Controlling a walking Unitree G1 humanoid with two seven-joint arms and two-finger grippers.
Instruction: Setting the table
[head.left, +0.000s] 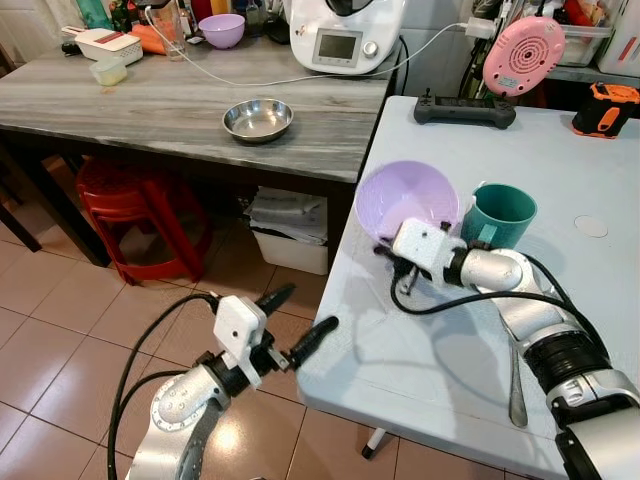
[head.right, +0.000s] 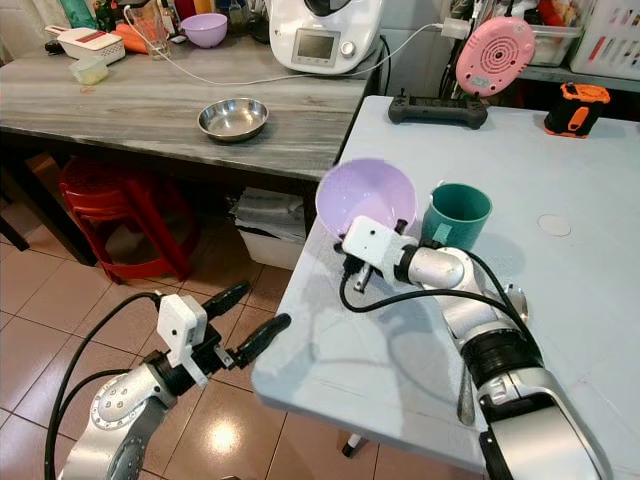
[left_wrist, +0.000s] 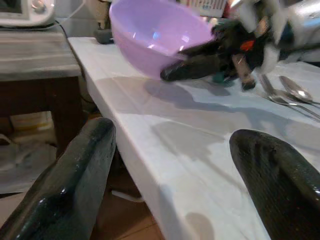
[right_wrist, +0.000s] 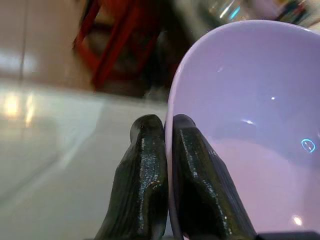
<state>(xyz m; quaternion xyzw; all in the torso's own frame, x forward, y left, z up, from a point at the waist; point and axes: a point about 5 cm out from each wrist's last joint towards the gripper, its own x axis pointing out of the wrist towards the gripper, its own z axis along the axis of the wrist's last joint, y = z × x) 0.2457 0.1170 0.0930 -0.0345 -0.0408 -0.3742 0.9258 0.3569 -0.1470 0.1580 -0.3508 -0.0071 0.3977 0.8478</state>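
The right gripper (right_wrist: 167, 131) is closed on the rim of the purple bowl (head.left: 407, 200), one finger inside and one outside. The bowl is tilted, near the left edge of the white table (head.left: 560, 170), just beside the teal cup (head.left: 499, 214). A spoon (head.left: 517, 385) lies nearer the robot. The left gripper (head.left: 302, 320) is open, beside the table edge, over the tiled floor (head.left: 60, 310).

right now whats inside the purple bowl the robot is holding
Nothing shows inside the purple bowl; what can be seen of its inner wall is bare. The right gripper pinches its rim and hides part of the near inside wall.
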